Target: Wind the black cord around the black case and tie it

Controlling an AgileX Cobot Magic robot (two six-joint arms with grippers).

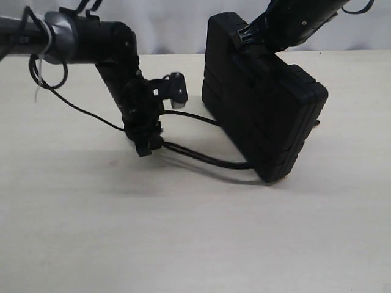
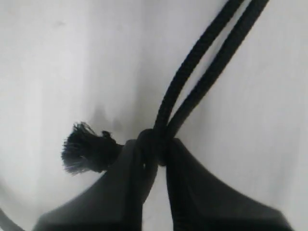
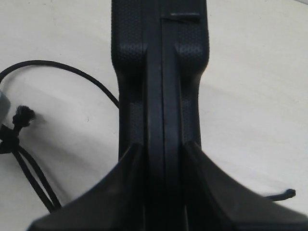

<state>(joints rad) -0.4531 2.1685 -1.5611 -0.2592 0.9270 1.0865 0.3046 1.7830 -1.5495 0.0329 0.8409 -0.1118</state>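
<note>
The right hand is clamped on the black case, tipped up over the tabletop, and the left hand pinches the black cord near its fuzzy end, so a hard pull may yank the cord free or twist the case loose.

Stretch of cord (under case)

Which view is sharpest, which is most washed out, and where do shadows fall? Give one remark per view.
Exterior view: soft, even light; the black case casts a faint shadow on the table. Left wrist view: table washed out near white, black cord weave crisp, left gripper blurred. Right wrist view: sharpest, case grain clear; right gripper edges soft.
</note>
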